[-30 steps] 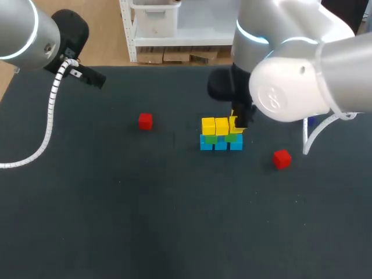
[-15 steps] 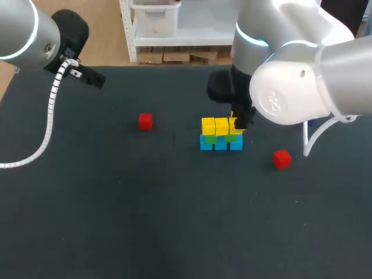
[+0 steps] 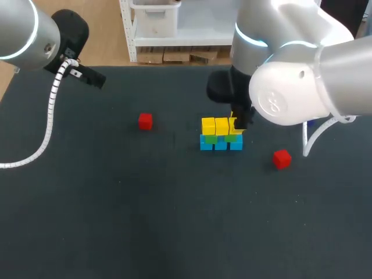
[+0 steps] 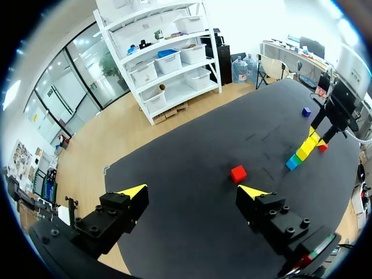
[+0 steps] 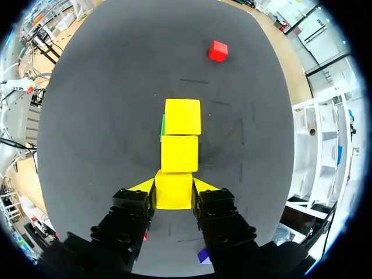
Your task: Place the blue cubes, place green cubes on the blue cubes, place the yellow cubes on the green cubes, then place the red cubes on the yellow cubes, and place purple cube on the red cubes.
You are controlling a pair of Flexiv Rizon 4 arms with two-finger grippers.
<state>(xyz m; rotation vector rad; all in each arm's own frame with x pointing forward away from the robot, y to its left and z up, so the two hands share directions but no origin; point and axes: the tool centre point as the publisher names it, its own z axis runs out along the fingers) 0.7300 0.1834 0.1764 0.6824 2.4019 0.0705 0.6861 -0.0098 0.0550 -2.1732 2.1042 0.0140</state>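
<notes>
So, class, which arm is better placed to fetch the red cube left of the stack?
Left, probably: the left gripper is open with that red cube ahead, while the right gripper is shut on a yellow cube.

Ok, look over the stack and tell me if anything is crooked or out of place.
The right-hand yellow cube looks slightly tilted. The three yellow cubes line up in a row above the green cubes, with the right end effector shut on the nearest one. A thin green edge shows beside the row, perhaps a slight offset.
</notes>
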